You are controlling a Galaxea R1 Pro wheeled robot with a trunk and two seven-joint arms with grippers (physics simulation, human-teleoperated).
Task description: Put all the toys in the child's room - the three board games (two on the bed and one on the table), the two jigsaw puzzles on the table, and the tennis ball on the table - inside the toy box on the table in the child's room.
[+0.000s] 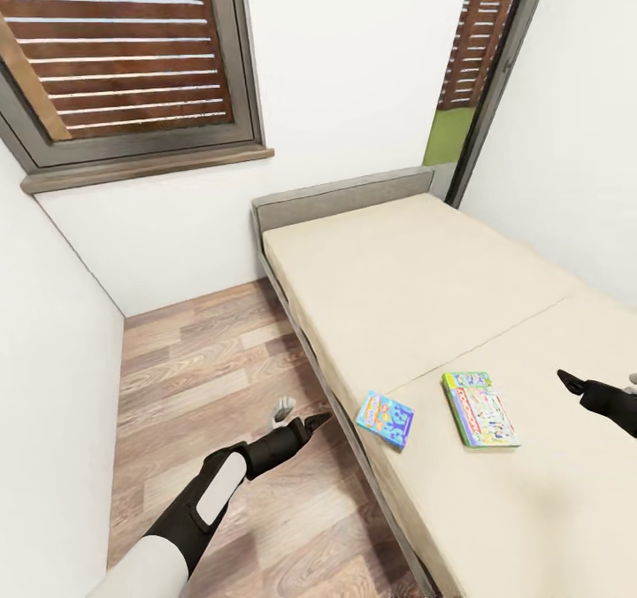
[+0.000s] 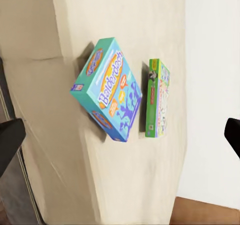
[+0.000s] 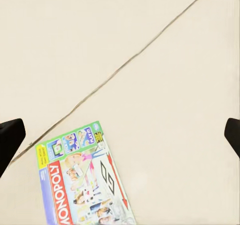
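Looking down from the head camera, I see the left gripper [image 1: 311, 422] hanging over the wooden floor [image 1: 203, 359] just left of the bed [image 1: 416, 288]. In its wrist view the 2 dark fingertips [image 2: 10, 140] sit far apart at the frame edges, so its jaws stand wide, holding nothing. On the cream mattress, at the near left edge, lies 1 small blue board game [image 1: 386, 418], its lid reading "Balderdash" [image 2: 111, 89]. Just right of it, a gap between them, lies the green-white-red board game [image 1: 480, 409], printed "Monopoly" [image 3: 82, 185], also flat on the mattress. Farther right, the right gripper [image 1: 573, 382] hovers above the mattress, well apart from that box; its wrist view shows fingertips [image 3: 9, 137] spread wide, gripping nothing. A shuttered window [image 1: 124, 58] fills the far left wall.
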